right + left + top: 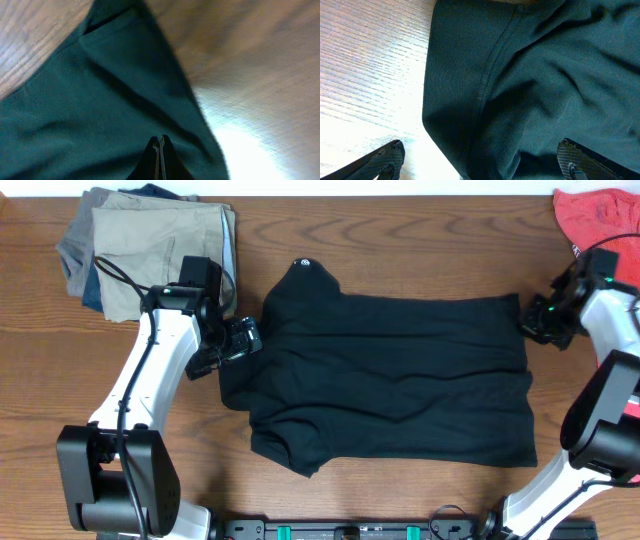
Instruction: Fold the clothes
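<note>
— What's at the far left of the table?
— A stack of folded trousers (150,245), tan on top with grey and blue beneath, on the brown wooden table (400,220). My left arm reaches in just beside it.

— And your left claw?
— My left gripper (243,338) is spread as wide as it goes and holds nothing. In its wrist view, 1 fingertip (385,156) is over bare wood and the other is over black cloth, with a sleeve's hemmed edge between them. I cannot tell whether the tips touch the cloth.

— Where is the garment?
— The black garment (390,370) lies spread and wrinkled across the middle of the table, between my 2 claws. A small round white logo (303,263) shows on the flap at its far left corner.

— The right claw?
— My right gripper (530,322) is at the garment's far right corner, with its 2 fingers (155,157) pressed flat together. The tips sit low over the cloth near its edge. I cannot tell whether any fabric is pinched between them.

— Anything further right?
— A red-coral shirt (600,215) in the far right corner of the table, apart from the black garment.
</note>
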Tool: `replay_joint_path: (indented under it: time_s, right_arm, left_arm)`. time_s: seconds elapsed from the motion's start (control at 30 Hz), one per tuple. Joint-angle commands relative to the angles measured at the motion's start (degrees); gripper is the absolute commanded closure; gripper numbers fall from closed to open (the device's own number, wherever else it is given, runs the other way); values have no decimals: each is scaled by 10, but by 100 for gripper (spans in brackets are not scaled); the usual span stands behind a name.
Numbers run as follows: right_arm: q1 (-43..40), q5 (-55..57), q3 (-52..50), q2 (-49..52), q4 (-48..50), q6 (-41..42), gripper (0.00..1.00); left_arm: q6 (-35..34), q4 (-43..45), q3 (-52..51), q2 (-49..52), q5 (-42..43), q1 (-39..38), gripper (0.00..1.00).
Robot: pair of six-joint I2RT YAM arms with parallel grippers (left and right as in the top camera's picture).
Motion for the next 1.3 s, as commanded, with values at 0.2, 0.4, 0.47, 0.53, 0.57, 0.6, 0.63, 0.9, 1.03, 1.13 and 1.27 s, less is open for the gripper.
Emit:
replay_joint_path:
  time_s: [0.2,0.4,0.47,0.53,0.57,0.6,0.63,0.9,1.03,1.13,1.27]
  right_arm:
    - [70,68,-13,3,33,61,99]
    - [87,84,-13,21,45,78,99]
    - [87,84,-13,37,48,82,99]
    - [87,84,-13,54,53,82,99]
    - [87,83,-13,62,56,82,99]
    - [87,83,-13,69,60,82,99]
    - [87,81,-13,77,65,82,99]
    - [90,77,-13,118,132,82,99]
    - [94,65,-13,152,186,83,99]
    - [95,41,-13,185,232,90,99]
    - [97,17,-10,238,307,107,99]
  left_arm:
    - [7,-1,-3,3,-6,1,2]
    - [7,-1,-3,3,-6,1,2]
    - [7,-1,-3,3,-6,1,2]
    - [7,-1,-3,3,-6,1,2]
    - [7,-1,-3,3,-6,1,2]
    - [7,-1,-3,3,-6,1,2]
    - [7,-1,-3,3,-6,1,2]
    - [7,2,-3,3,-6,1,2]
    - [7,2,-3,3,-6,1,2]
    - [7,2,-3,3,-6,1,2]
    - [7,6,-3,3,-6,1,2]
